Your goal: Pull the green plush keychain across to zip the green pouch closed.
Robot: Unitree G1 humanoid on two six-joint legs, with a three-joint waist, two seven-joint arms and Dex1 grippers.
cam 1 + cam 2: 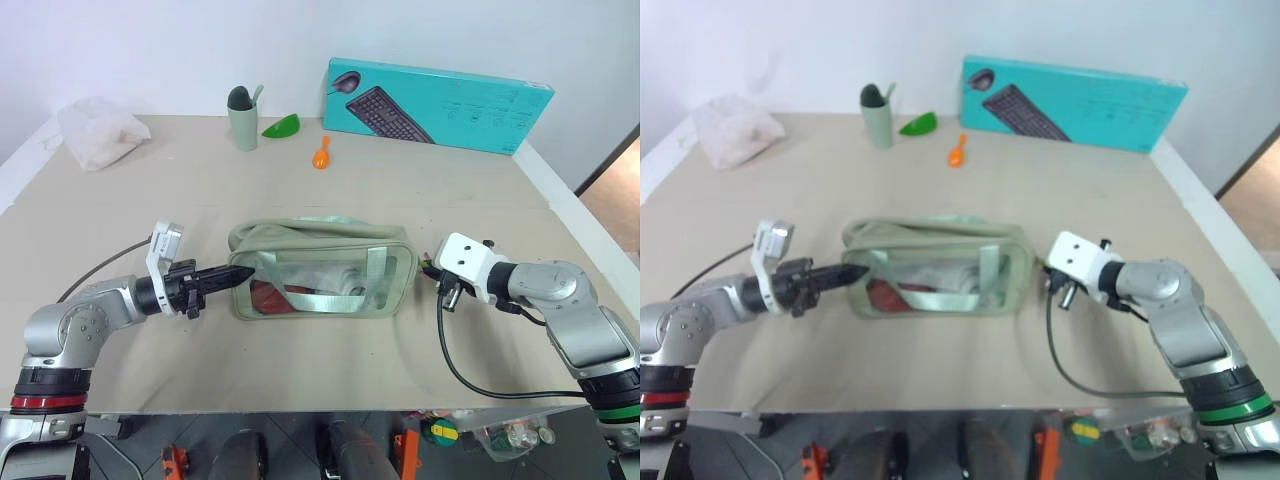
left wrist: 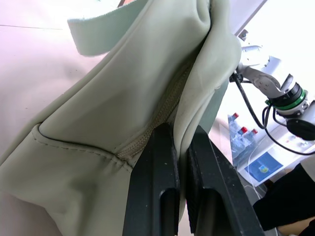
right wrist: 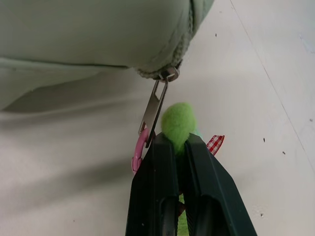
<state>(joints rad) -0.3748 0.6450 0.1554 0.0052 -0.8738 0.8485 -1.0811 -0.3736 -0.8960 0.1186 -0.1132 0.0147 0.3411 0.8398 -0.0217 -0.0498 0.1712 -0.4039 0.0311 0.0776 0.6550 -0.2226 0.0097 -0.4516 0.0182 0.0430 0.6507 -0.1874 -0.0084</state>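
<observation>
A beige table (image 1: 330, 190) stands against a white wall. Near its middle lies the green pouch (image 1: 322, 268), a pale sage-green rectangular fabric bag with a clear plastic side window and green webbing straps across it; something red and some pale folded items show through the window. Its top zipper slider sits at the end of the bag towards the robot's right arm. From that slider hangs a metal pull with a pink clip, and on it the green plush keychain (image 3: 178, 123), a small bright-green fuzzy charm with a scrap of red-and-white checked ribbon. The right gripper (image 3: 180, 143) has its two black fingers closed on the charm, just beside the pouch's end. The left gripper (image 2: 178, 142) pinches a fold of the pouch's fabric at the opposite end, fingers closed on it.

At the back stand one sage-green cup (image 1: 242, 122) holding a dark object and a pale handle, one bright-green leaf-shaped plastic piece (image 1: 283, 126), one orange spoon-like piece (image 1: 321, 154), one teal keyboard box (image 1: 436, 104) and one crumpled white plastic bag (image 1: 100, 132).
</observation>
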